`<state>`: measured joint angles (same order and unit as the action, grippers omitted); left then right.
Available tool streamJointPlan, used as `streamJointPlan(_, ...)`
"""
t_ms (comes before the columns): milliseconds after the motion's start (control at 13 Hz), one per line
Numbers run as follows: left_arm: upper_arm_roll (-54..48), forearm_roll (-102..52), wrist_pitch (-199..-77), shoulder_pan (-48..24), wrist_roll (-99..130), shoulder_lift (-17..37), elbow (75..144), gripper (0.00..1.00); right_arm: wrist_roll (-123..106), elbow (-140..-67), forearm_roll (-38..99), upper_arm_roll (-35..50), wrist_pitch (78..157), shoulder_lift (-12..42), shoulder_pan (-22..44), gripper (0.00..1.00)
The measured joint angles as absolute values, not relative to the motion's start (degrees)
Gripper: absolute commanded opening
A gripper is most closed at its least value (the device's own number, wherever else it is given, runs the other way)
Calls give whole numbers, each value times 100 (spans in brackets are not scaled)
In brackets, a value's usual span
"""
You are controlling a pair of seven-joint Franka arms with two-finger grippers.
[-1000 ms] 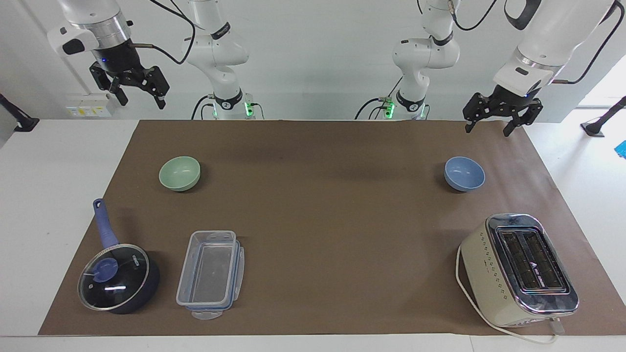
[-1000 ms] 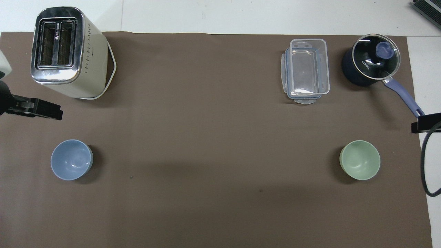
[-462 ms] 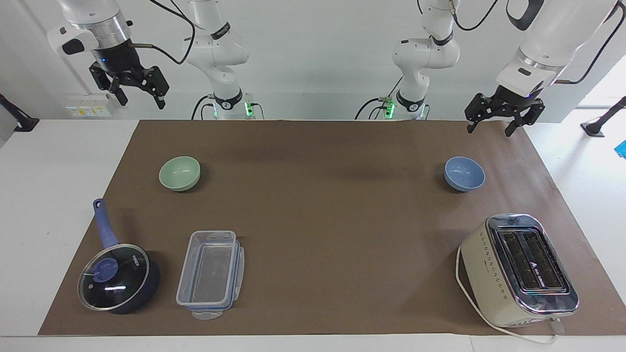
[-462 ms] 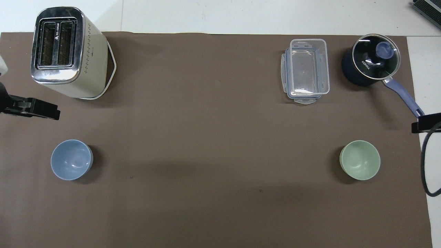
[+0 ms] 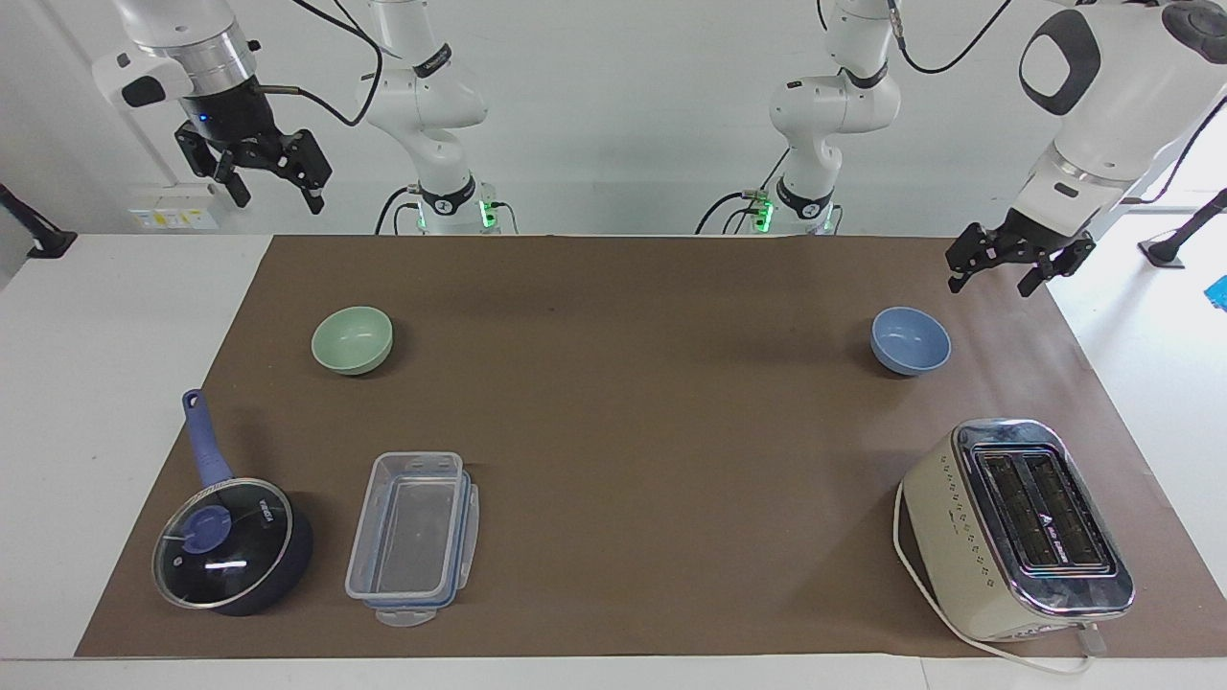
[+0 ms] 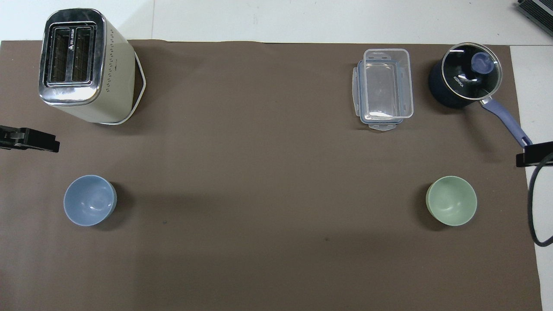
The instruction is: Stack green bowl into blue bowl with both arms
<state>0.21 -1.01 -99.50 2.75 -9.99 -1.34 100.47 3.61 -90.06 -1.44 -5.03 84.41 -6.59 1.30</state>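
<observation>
A: Where are the two bowls relative to the jaws?

B: The blue bowl (image 5: 910, 341) sits upright on the brown mat (image 5: 613, 431), below and just inboard of the left gripper (image 5: 997, 271), which hangs in the air over the mat's edge at its own end of the surface. Its jaws stand wide and hold nothing.

A: And the green bowl (image 5: 352, 339)?

B: Upright too, well apart from the blue one, toward the right arm's end. The right gripper (image 5: 273, 189) hangs high above the mat's corner there, jaws wide and empty, clear of the bowl.

A: Anything else down there?

B: A toaster (image 5: 1018, 528) lies farther from the robots than the blue bowl; a lidded saucepan (image 5: 230, 542) and a clear food container (image 5: 414, 535) lie farther out than the green bowl.
</observation>
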Motion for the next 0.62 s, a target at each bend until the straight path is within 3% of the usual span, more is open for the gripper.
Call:
streamJointPlan(308, 30, -108, -10953, 730, -1628, -300, 11152, 100, 318, -9118, -144, -501, 8441, -669, 143, 100)
streamJointPlan(615, 31, -186, -11337, 1014, -2032, -368, 11700, 100, 312, -9627, -144, -506, 8903, -692, 115, 100)
